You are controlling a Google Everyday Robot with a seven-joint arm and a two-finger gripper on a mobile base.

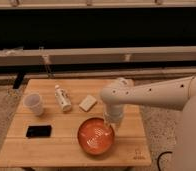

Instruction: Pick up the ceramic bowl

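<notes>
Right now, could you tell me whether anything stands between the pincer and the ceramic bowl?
Nothing visible does. The pincer hangs directly at the rim of the ceramic bowl, on the arm's side, with no object between them.

Soft, even light leaves pale glare inside the ceramic bowl [93, 138], with the gripper [110, 124] at its right rim.

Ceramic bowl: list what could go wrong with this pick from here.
1. The gripper is at the ceramic bowl's right rear rim. A one-sided rim hold on such a wide, glossy bowl may slip or let it tilt.
2. The bowl lies close to the front edge of the wooden table, so a nudge during the approach could push it off.
</notes>
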